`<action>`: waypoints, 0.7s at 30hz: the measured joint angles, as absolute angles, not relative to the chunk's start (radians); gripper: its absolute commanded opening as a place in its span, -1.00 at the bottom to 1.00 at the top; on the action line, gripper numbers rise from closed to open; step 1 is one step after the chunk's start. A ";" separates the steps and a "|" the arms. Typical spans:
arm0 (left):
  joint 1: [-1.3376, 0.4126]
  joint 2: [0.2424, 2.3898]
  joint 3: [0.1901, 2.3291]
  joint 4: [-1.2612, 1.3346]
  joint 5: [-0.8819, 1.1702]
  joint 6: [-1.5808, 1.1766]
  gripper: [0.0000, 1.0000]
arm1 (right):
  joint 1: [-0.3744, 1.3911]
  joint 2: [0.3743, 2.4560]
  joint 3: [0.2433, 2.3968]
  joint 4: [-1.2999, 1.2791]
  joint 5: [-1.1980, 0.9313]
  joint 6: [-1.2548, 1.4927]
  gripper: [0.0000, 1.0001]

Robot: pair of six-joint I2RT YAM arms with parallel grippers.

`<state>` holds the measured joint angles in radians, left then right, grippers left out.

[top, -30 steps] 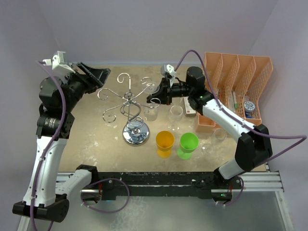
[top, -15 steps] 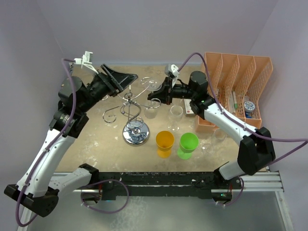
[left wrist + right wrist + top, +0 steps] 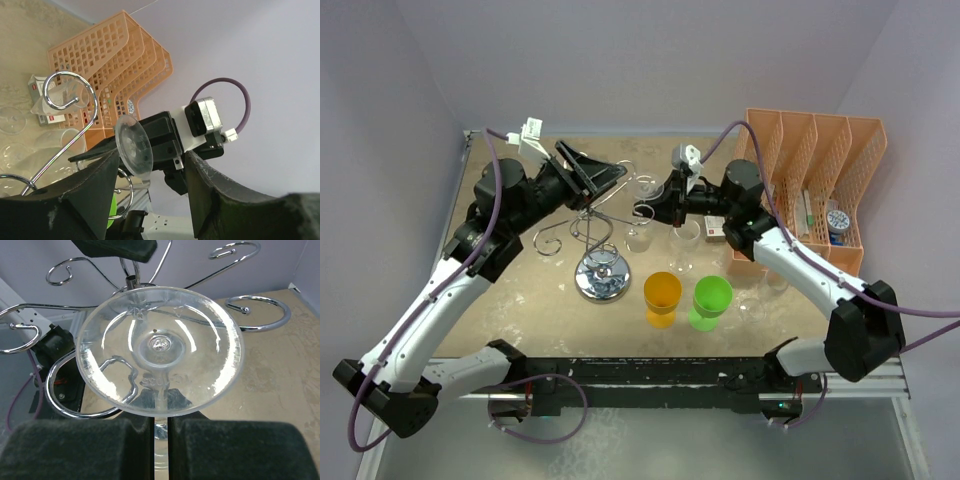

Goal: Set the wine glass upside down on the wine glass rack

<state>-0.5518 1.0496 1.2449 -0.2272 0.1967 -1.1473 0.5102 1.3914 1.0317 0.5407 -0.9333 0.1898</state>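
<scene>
The right claw (image 3: 160,440) is closed on the stem of the wine glass (image 3: 160,350), held upside down just beside the upper arms of the rack (image 3: 260,315). The left claw (image 3: 150,167) is wide and empty. The glass seems light, slippery and fragile, so the stem is a good hold.

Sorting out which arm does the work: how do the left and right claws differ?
The right claw is shut on the stem of the clear wine glass, whose foot faces up near the shiny chrome wire rack; the left claw is open and grips nothing. The right claw is at the rack's right side, the left claw over its top. Both are black and close to the curled arms.
</scene>
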 measured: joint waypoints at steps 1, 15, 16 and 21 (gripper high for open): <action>-0.553 1.055 1.243 -0.227 0.197 -1.159 0.04 | 0.510 1.383 1.026 0.541 -0.934 0.182 -1.00; -0.609 1.069 1.174 -0.198 0.187 -1.246 -0.14 | 0.509 1.345 1.003 0.536 -0.979 0.129 -1.00; -0.610 1.069 1.171 -0.194 0.185 -1.249 -0.17 | 0.509 1.345 1.003 0.533 -0.988 0.125 -1.00; -0.612 1.071 1.163 -0.180 0.183 -1.264 -0.34 | 0.510 1.343 1.003 0.522 -1.016 0.110 -1.00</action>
